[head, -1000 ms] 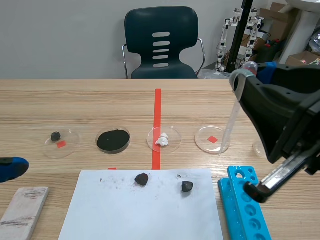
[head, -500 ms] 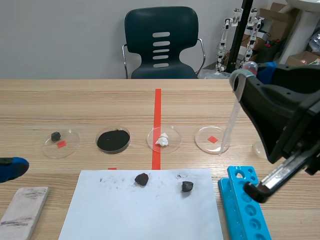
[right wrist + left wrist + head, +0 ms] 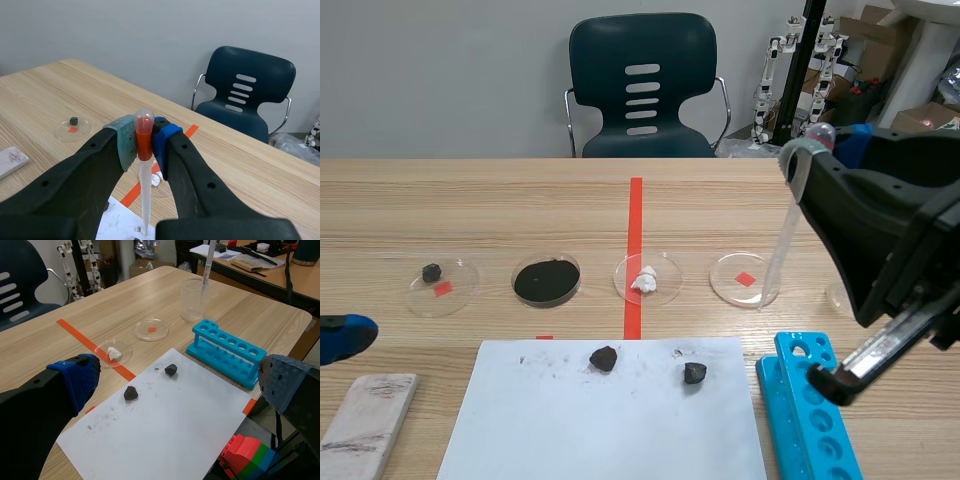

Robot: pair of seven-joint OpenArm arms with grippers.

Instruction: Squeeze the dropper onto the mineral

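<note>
Left side: my left gripper point(image 3: 180, 382) is raised at the bench's point(image 3: 520, 210) left edge, fingers spread wide, holding nothing. One grey block point(image 3: 365, 420) is lying just ahead of it at the near edge.

Bare wood is running from behind the dish row to the far edge, where one chair point(image 3: 642, 85) is standing.

Count, left to right: I am seeing four clear dishes point(image 3: 463, 280) in one row. The first is holding a small dark chip, the second black powder, the third a white lump, the fourth only a red mark. In front of them, one paper sheet point(image 3: 610, 430) is carrying two dark mineral lumps point(image 3: 604, 358), well apart from each other. One blue rack point(image 3: 805, 410) is lying just beside the sheet's right edge. One clear cup point(image 3: 192, 300) is standing beyond the rack.

Right side: my right gripper point(image 3: 145, 142) is raised and clamping one dropper point(image 3: 783, 240) just under its bulb, tube hanging down. The tip is pointing near the fourth dish and the cup; I cannot tell which. Both lumps are lying lower and to the left of the tip, well apart from it.
</note>
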